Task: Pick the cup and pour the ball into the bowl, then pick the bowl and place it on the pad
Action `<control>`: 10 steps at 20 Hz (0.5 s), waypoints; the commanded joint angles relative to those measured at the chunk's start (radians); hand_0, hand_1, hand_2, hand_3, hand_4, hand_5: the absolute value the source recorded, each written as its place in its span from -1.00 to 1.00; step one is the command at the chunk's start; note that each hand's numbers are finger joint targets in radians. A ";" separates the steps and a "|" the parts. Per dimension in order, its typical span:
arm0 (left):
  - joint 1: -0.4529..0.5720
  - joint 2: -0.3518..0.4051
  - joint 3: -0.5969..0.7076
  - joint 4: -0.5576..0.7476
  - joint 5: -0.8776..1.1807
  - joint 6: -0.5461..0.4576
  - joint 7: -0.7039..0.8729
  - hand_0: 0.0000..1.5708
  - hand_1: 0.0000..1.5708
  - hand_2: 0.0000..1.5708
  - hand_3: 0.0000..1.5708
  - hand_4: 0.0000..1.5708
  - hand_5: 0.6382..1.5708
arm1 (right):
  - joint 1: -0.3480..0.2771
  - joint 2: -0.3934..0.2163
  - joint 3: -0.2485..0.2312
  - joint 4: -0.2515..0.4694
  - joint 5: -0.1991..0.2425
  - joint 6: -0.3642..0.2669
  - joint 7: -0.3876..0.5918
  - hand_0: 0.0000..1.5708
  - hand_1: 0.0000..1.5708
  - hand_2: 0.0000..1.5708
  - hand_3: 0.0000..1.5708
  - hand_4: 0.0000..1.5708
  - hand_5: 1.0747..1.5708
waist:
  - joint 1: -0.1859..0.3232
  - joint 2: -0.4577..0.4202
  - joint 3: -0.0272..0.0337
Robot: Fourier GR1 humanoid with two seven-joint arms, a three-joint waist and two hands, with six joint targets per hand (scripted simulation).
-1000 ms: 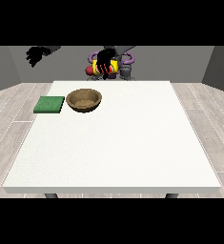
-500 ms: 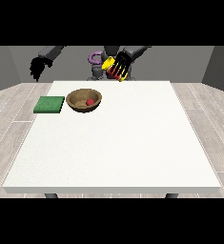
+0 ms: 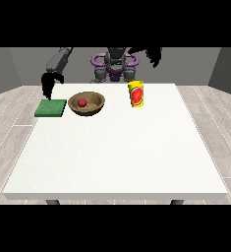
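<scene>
Judging from how things lie, the pouring step is done: the red ball (image 3: 81,102) sits inside the wooden bowl (image 3: 94,105), and the yellow cup (image 3: 136,94) is tilted on the tabletop (image 3: 117,157), well apart to the bowl's right. The robot hand at the view's right (image 3: 154,55) is raised high above the far edge, clear of the cup; whether its fingers are spread or curled I cannot tell. The robot hand at the view's left (image 3: 48,84) hangs above the far side of the green pad (image 3: 51,108), fingers pointing down and holding nothing. The pad lies just beside the bowl, on its left. What remains is picking the bowl; that calls for the nearer robot hand to shift towards the bowl's rim, grasp it, and carry it across onto the pad
</scene>
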 commanded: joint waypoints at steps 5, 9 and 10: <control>0.009 0.246 0.308 -0.071 0.453 -0.445 -0.102 -1.00 -1.00 -1.00 -1.00 -0.58 0.84 | 0.011 0.048 -0.031 0.008 -0.005 -0.065 -0.072 -1.00 -1.00 -1.00 -1.00 -1.00 1.00 | 0.102 0.091 0.0097; -0.038 0.391 0.455 0.060 0.530 -0.545 -0.117 -1.00 -1.00 -1.00 -1.00 -0.58 0.87 | -0.072 0.121 0.017 -0.037 0.006 -0.134 -0.062 -1.00 -1.00 -1.00 -1.00 -1.00 0.99 | 0.047 0.125 0.0104; -0.015 0.414 0.473 0.057 0.563 -0.592 -0.120 -1.00 -1.00 -1.00 -1.00 -0.60 0.87 | -0.060 0.121 0.024 -0.011 0.016 -0.133 -0.061 -1.00 -1.00 -1.00 -1.00 -1.00 0.99 | 0.061 0.112 0.0106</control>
